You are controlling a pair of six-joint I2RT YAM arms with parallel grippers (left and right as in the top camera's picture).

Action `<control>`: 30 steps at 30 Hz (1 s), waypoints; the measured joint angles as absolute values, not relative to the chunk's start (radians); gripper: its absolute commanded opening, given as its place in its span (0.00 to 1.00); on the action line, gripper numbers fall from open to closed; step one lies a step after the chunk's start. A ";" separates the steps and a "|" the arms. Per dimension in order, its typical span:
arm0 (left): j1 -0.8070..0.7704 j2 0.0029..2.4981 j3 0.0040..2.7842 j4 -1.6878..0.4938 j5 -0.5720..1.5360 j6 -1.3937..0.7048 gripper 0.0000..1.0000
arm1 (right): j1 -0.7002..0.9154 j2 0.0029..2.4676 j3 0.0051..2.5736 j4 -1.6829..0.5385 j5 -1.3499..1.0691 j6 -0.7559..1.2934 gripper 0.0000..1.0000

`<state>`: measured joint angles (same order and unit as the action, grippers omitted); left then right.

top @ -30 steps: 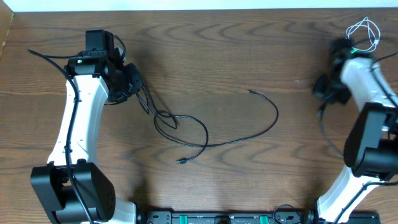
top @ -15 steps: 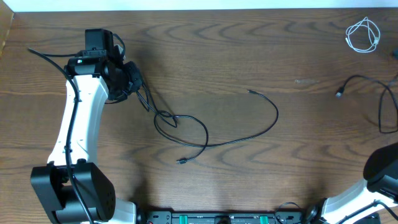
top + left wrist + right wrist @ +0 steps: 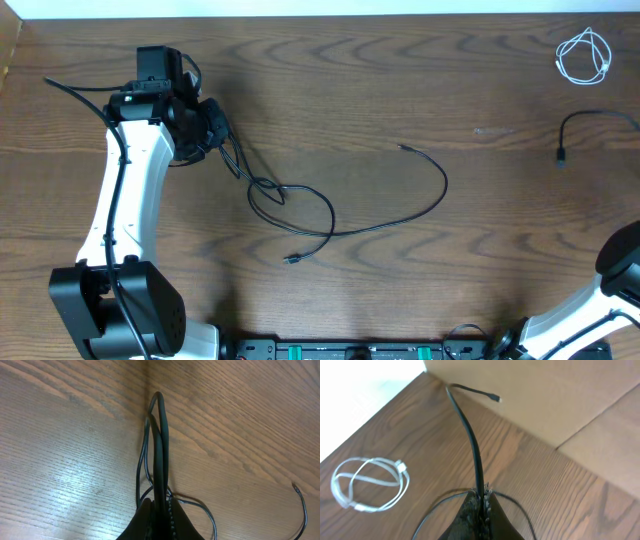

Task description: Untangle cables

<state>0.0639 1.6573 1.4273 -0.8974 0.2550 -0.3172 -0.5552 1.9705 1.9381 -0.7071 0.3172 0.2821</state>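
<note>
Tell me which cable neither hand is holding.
The white cable, coiled at the far right. It lies free, while the looped black cable is pinched in the left hand and the other black cable in the right hand.

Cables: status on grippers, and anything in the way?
Left gripper shut on looped black cable, loops crossing mid-table. Right gripper shut on second black cable. White cable coiled apart, far corner. Nothing blocking.
</note>
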 measured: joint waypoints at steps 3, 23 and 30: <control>0.064 1.657 1.427 -0.893 0.255 -0.317 0.08 | -0.555 1.989 1.938 -0.670 0.341 0.242 0.01; 0.064 1.658 1.427 -0.882 0.255 -0.317 0.07 | -0.507 2.134 1.938 -0.844 0.121 0.097 0.84; 0.064 1.658 1.427 -0.882 0.255 -0.317 0.08 | -0.473 2.134 1.938 -0.942 -0.055 0.074 0.81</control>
